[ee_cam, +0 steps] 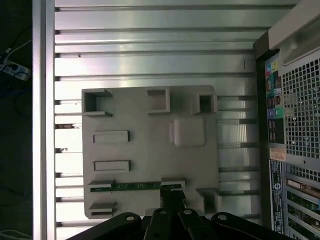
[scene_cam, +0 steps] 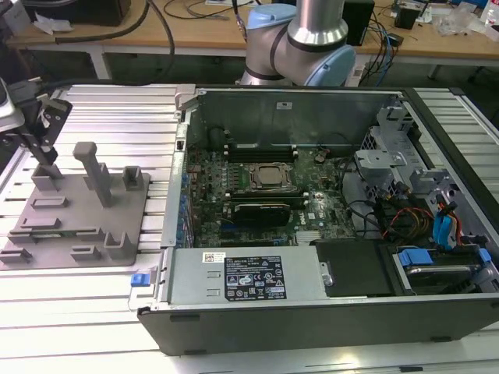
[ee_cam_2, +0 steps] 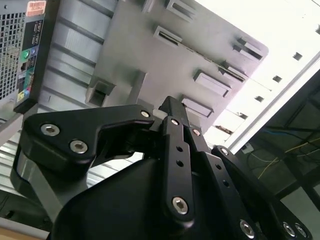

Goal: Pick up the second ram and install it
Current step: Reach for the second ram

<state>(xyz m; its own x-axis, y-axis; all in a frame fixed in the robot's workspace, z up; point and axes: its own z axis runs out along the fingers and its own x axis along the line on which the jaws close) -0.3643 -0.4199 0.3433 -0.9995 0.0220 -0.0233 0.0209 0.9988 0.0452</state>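
FIXTURE PICK-UP: The claw of a Universal Robots arm hangs well above the grey fixture plate on the slatted aluminium desk. In the first wrist view its dark tips appear in front of one end of the second ram, the thin green stick seated in a long groove along one side of the plate. The tips are shut and sit well above the stick, and the stick lies in its groove, not lifted. In the exterior view the claw is at the far left, well apart from the open computer case and its motherboard.

The pick-up looks to be the step in hand. It would likely go best with the tips centred across the stick's thin edge and square to its flat faces, closing on the board alone and not on the raised grey blocks near the groove. A straight, untilted pull should keep the stick from binding. A hold near one end could let it swing, so a firm, level grip matters
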